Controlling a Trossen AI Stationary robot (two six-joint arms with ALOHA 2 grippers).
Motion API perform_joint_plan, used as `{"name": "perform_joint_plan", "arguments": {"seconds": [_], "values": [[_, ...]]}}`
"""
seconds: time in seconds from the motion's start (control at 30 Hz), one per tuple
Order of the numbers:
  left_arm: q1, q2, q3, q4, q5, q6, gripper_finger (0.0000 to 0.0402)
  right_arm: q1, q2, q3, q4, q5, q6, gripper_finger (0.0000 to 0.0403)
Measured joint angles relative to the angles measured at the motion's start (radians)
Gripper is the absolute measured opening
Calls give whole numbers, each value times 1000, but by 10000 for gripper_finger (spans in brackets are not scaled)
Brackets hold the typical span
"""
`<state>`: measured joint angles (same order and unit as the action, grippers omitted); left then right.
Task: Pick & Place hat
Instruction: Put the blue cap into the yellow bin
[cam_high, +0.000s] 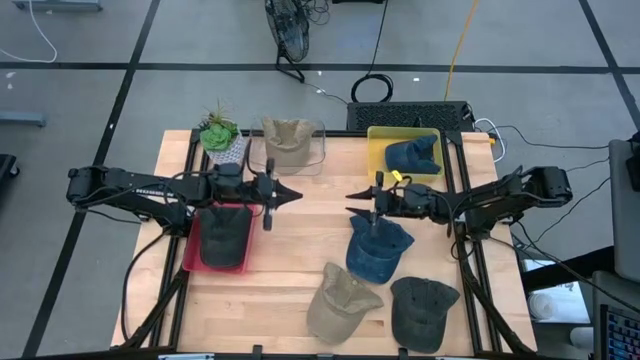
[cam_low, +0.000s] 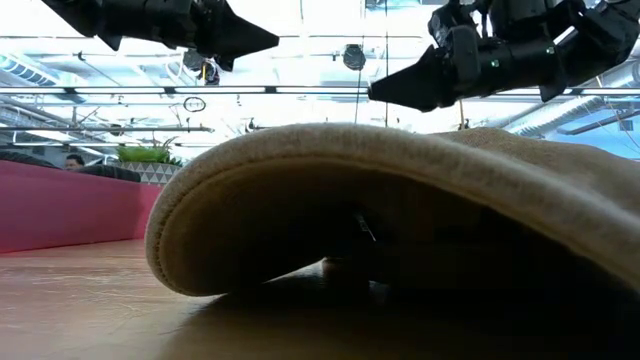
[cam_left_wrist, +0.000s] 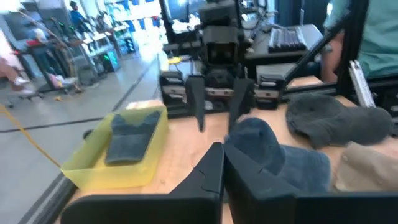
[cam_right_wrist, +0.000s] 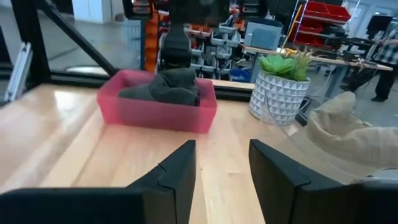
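Hats lie in several spots: a blue hat (cam_high: 378, 250) sits on the bare wood just below the right gripper (cam_high: 352, 193), whose fingers stand apart with nothing between them, as the right wrist view shows. Facing it across a gap of bare wood at mid-table, the left gripper (cam_high: 293, 195) hangs with its fingers pressed together and empty. Nearer the front edge lie a tan hat (cam_high: 340, 303) and a dark grey hat (cam_high: 421, 309), close beside each other and not far from the blue one. Bins line the sides: a red bin (cam_high: 192, 252) under the left arm holds a dark hat (cam_high: 225, 238), a yellow bin (cam_high: 377, 153) at the far right holds a folded blue hat (cam_high: 412, 155), and a clear bin (cam_high: 318, 150) holds a tan one (cam_high: 287, 141) next to a potted plant (cam_high: 221, 136). From the low view the tan hat fills nearly everything, hiding the table behind it.
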<state>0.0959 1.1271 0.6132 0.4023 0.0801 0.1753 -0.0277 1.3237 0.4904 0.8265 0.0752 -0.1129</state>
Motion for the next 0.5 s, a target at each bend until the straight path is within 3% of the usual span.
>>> {"name": "perform_joint_plan", "arguments": {"seconds": [0.3, 0.5], "values": [[0, 0, 0, 12, -21, -30, 36, -15, 0, 0, 12, 6, 68, 125], [0, 0, 0, 21, -32, -107, 68, -16, 0, 0, -16, 25, 6, 125]]}}
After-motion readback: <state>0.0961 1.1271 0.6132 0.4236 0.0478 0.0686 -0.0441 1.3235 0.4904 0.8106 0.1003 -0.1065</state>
